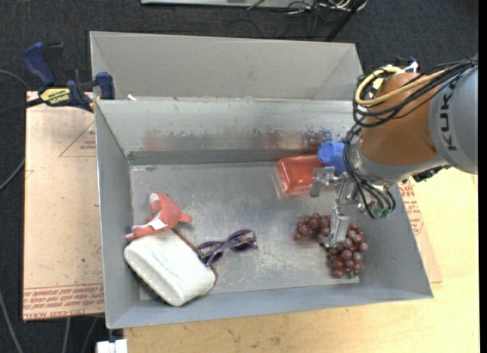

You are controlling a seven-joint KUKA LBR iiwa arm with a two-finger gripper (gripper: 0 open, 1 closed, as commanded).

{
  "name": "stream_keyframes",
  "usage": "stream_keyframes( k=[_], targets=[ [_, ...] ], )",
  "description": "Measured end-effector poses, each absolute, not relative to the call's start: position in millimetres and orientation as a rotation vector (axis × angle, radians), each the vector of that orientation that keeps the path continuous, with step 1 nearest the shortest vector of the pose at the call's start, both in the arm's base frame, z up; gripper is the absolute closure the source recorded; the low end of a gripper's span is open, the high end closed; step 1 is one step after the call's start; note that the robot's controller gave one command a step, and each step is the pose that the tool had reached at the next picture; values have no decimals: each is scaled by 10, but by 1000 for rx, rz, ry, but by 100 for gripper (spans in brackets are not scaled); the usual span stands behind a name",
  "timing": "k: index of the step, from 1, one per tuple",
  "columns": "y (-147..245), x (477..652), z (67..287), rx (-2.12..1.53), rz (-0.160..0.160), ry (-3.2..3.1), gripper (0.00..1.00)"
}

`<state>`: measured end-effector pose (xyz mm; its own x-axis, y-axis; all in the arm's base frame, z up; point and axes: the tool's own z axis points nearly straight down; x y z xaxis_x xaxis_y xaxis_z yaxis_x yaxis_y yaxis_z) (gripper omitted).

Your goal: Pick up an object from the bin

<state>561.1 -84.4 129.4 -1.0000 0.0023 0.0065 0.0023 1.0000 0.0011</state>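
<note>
The pincer (pixel 339 237) is down in the near right part of the grey metal bin (pixel 228 119), its tip set into a bunch of dark red round grapes (pixel 351 254) that lies on the bin floor close to the right wall. The grapes spread to both sides of it and in front of it. Whether the pincer stands wide or narrow I cannot tell, since the bunch hides its tip, nor can I tell whether any grape is caught in it.

The arm (pixel 396 127), with its orange cover and looped yellow and black cables, comes in over the bin's right rim.

Just behind the grapes, toward the back wall, lies an orange-red translucent plastic box (pixel 295 174), apart from the bunch.

The other things lie well apart, on the left side of the floor: a white padded oblong pouch (pixel 167 269) in the near left corner, a pink and red soft toy figure (pixel 161 217) touching its far edge, and a pair of purple spectacles (pixel 227 246) just beside the pouch on its right.
</note>
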Motion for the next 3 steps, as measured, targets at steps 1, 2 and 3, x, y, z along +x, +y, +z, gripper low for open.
stream_keyframes(
  k=[1, 2, 3],
  targets=[
    [-843, 5628, 1340, -1, 0, -3142, 0],
    [-899, 5627, 1198, 117, 1, -3146, 0],
    [-1217, 5686, 706, -133, -7, -3143, 100]
  ],
)
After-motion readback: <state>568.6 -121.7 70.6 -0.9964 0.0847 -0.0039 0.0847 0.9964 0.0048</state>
